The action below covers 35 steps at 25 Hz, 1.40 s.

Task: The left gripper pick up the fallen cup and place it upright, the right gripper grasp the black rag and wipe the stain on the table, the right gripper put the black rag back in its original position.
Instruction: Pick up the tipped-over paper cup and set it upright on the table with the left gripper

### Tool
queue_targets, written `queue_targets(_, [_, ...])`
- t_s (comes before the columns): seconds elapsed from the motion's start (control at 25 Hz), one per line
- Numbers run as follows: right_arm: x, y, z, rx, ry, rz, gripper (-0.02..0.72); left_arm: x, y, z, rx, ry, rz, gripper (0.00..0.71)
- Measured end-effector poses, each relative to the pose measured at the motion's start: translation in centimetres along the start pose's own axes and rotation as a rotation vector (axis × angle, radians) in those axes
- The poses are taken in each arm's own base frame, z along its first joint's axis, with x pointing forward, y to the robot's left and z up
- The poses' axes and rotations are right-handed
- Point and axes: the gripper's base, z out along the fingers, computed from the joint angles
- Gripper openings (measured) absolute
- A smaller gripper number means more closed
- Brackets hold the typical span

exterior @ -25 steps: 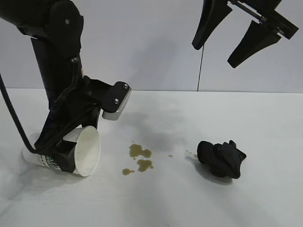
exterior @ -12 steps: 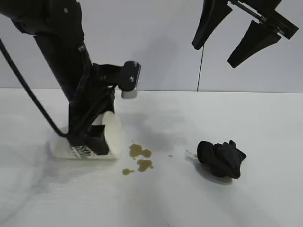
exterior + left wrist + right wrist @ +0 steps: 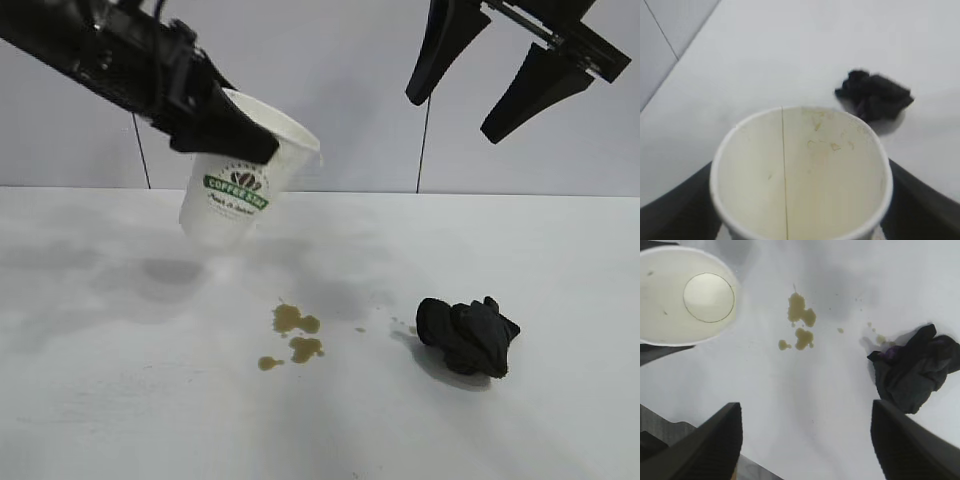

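Observation:
My left gripper [image 3: 255, 140] is shut on the cup [image 3: 240, 190] near its rim and holds it above the table [image 3: 560, 260] at the left. The white cup with its green logo band hangs mouth up, tilted a little. In the left wrist view the black fingers [image 3: 675, 210] flank the cup [image 3: 800, 170] on both sides. The olive-brown stain [image 3: 297, 335] lies on the table below and right of the cup. The black rag [image 3: 467, 335] sits bunched to the stain's right. My right gripper [image 3: 452, 115] hangs open high above the rag, holding nothing.
A pale wall with a vertical seam [image 3: 424, 140] runs behind the table. From the right wrist view, the cup [image 3: 687, 297], the stain [image 3: 800, 322] and the rag [image 3: 915, 367] lie in a row, with a few small droplets [image 3: 875, 332] beside the rag.
The left gripper has lifted the cup off the table, where it lay on its side, and turned it mouth up. The right arm, rag and stain have not moved.

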Motion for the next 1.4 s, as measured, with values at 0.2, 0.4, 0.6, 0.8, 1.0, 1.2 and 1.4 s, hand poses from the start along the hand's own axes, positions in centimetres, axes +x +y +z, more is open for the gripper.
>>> queue_targets(0.2, [0.0,0.0,0.0,0.000,0.000,0.000,0.495,2.5,2.4,-4.7,-0.062,-0.048,-0.059,0.546])
queue_targets(0.4, [0.0,0.0,0.0,0.000,0.001,0.000,0.495,6.2,3.5,-6.3,-0.144,-0.124,-0.082,0.546])
queue_targets(0.6, [0.0,0.0,0.0,0.000,0.001,0.000,0.495,9.2,3.1,-5.3,-0.208,-0.196,-0.108,0.546])
queue_targets(0.8, [0.0,0.0,0.0,0.000,0.000,0.000,0.495,12.3,1.9,-4.0,-0.179,-0.176,-0.094,0.546])
queue_targets(1.0, [0.0,0.0,0.0,0.000,-0.001,0.000,0.495,13.6,1.6,-3.3,-0.164,-0.169,-0.080,0.546])
queue_targets(1.2, [0.0,0.0,0.0,0.000,-0.005,0.000,0.495,13.6,1.6,-3.3,-0.168,-0.174,-0.063,0.546])
queue_targets(1.4, [-0.2,0.0,0.0,0.001,-0.020,0.000,0.495,14.1,1.2,-3.2,-0.170,-0.157,-0.083,0.571])
